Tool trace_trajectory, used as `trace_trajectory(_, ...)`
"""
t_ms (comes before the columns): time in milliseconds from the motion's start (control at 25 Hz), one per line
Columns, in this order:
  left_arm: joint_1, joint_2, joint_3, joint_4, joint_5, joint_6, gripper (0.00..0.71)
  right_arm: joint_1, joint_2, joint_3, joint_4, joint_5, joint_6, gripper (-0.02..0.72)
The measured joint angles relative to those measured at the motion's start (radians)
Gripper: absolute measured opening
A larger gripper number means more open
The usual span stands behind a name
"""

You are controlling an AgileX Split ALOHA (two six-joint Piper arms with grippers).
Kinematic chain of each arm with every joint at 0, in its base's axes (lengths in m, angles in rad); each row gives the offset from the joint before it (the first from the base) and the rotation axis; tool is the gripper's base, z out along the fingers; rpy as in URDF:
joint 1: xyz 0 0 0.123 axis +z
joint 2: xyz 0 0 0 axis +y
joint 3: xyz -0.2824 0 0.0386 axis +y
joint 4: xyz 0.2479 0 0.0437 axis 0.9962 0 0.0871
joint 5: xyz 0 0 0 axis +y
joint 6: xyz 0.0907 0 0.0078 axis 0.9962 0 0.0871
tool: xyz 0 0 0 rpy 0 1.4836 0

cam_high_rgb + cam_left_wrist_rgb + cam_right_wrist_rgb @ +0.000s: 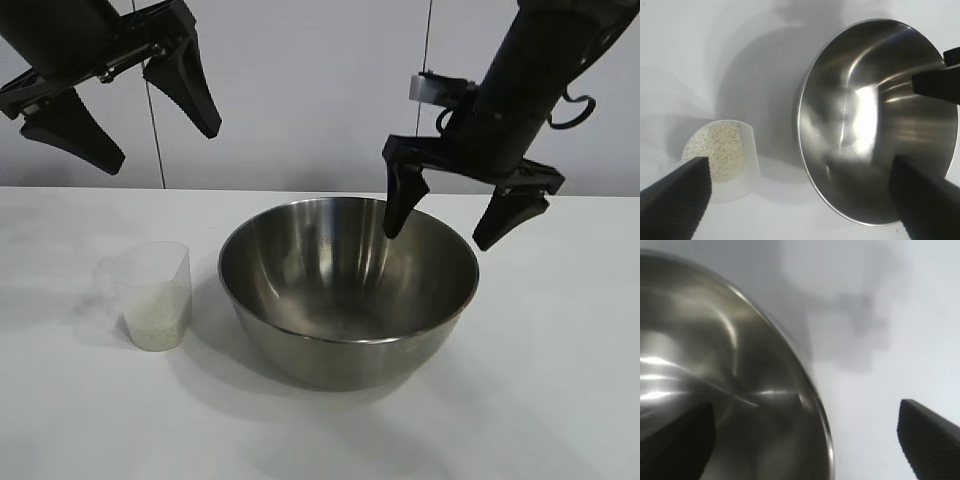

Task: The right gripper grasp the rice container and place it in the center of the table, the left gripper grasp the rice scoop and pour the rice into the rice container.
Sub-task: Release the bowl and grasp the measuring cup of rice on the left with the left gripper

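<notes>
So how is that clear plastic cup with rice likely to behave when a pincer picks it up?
The rice scoop looks thin-walled and translucent, so it may flex under a squeeze. It is only partly filled with rice, so probably light. Its top is open, so tilting would likely spill grains. The smooth plastic could slip between hard fingers.

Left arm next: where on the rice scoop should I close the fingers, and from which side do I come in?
Likely best from above, straddling the rice scoop across its upper walls, above the rice. It stands upright on the table, clear of the rice container. The open left gripper hangs overhead. Its handle looks too small to pinch.
</notes>
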Motion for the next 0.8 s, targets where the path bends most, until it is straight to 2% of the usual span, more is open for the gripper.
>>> trace_trajectory(280,0.0,0.0,0.0,0.0,0.0,0.0,0.694,-0.055,-0.002,-0.037,0.029,0.066,-0.007,0.694)
trace_trajectory(520,0.0,0.0,0.0,0.0,0.0,0.0,0.694,-0.11,-0.034,-0.037,-0.047,0.103,-0.021,0.694)
trace_trajectory(800,0.0,0.0,0.0,0.0,0.0,0.0,0.694,-0.313,-0.041,-0.037,-0.079,0.14,-0.023,0.694)
